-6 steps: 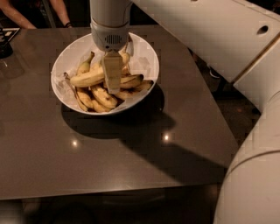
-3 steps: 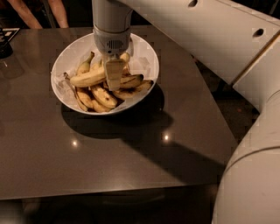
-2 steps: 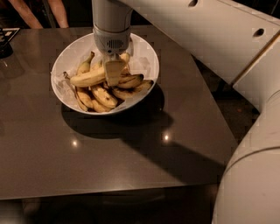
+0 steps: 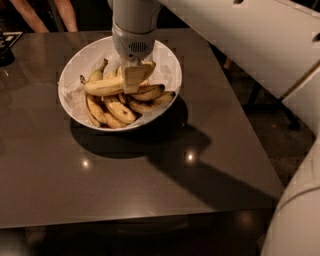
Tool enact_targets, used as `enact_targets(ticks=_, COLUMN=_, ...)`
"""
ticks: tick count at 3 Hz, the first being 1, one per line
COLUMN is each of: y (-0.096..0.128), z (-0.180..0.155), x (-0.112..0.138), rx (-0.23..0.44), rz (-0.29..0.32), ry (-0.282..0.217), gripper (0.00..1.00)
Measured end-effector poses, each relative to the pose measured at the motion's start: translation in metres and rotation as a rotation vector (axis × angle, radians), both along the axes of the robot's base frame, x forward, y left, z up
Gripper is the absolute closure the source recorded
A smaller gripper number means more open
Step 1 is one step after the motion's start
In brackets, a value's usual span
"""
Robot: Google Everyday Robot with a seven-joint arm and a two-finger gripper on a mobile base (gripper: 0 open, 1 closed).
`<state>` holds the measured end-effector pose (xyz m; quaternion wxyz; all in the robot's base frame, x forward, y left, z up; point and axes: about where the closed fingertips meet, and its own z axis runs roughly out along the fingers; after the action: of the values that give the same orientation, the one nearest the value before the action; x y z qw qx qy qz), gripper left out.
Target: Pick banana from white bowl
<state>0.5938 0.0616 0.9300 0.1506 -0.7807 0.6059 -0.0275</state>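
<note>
The white bowl sits at the back middle of the dark table. The long pale yellow banana lies across the top of the pile in it, brown stem to the left. My gripper reaches straight down from above into the bowl. Its near finger covers the banana's right part, and the banana passes behind it between the jaws. The gripper is shut on the banana, held just over the other fruit. The far finger is hidden.
Several shorter, brown-spotted bananas fill the bowl's front half. The dark glossy table has its right edge near my white arm. A person's forearms show behind the table at the back left. A dark object lies at the left edge.
The gripper has shut on the long banana.
</note>
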Motion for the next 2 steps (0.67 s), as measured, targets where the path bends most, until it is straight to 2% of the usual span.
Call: enact_targets(ticks=2, y=-0.029, z=0.048, x=-0.025, rx=0.18, rz=0.043, ry=-0.082, gripper=1.0)
